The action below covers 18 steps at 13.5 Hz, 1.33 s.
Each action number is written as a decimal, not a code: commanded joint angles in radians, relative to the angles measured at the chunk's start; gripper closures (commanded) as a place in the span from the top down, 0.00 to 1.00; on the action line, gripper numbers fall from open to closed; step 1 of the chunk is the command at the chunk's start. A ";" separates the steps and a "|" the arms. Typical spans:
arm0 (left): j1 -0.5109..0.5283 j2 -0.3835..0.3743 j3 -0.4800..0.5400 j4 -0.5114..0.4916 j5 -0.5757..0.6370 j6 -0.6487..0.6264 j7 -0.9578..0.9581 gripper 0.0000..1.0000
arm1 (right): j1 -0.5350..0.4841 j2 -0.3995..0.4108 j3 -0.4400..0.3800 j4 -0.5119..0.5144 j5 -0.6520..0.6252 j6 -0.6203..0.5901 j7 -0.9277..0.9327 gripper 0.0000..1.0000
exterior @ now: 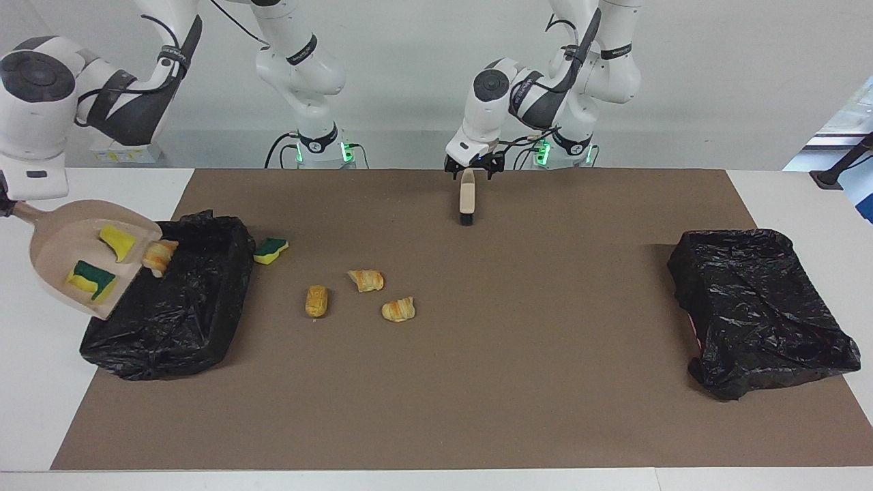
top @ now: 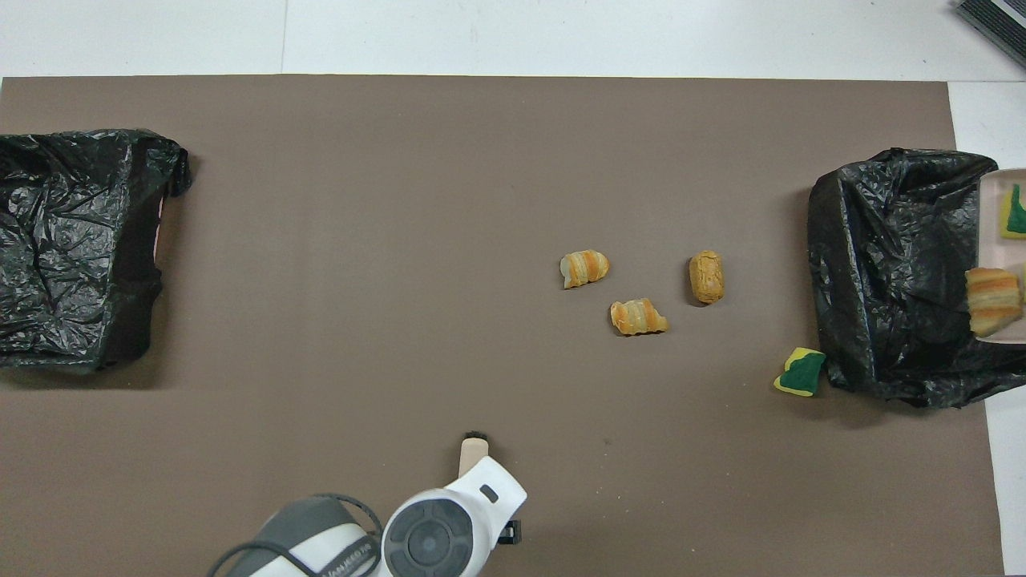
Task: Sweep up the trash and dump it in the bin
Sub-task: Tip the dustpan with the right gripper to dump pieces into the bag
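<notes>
Dump step was underway: right gripper (exterior: 10, 204), clamped on the dustpan (exterior: 82, 252) handle, tipped it over the bin (exterior: 184, 307) at the right arm's end w/ two sponges and one bread lump (exterior: 159, 256) aboard. Left gripper (exterior: 469, 170) stood spread just above the brush (exterior: 466, 198), which looked set down at mat's 12 o'clock in the facing view. Three bread lumps (exterior: 365, 279) lay mid-mat, one sponge (exterior: 271, 249) beside the bin. Next, prob: tilt steeper, regrip brush, sweep the rest

Left arm folded low near own base, wrist pointing down, left gripper (exterior: 469, 170) just above mat, fingers apart. Right arm stretched out to its end of table, wrist bent down, right gripper (exterior: 5, 204) at frame edge, clamped tight.
</notes>
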State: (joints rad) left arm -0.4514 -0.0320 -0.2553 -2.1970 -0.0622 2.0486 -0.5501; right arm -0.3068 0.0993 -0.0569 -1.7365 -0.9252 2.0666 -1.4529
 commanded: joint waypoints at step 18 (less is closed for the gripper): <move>0.543 0.040 0.002 0.755 0.087 -0.570 0.598 1.00 | 0.110 -0.236 0.009 -0.233 -0.192 0.020 -0.011 0.00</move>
State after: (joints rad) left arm 0.0658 -0.0160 -0.2410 -1.4825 0.0096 1.5130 0.0179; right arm -0.1907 -0.1219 -0.0517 -1.9595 -1.1841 2.0942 -1.4316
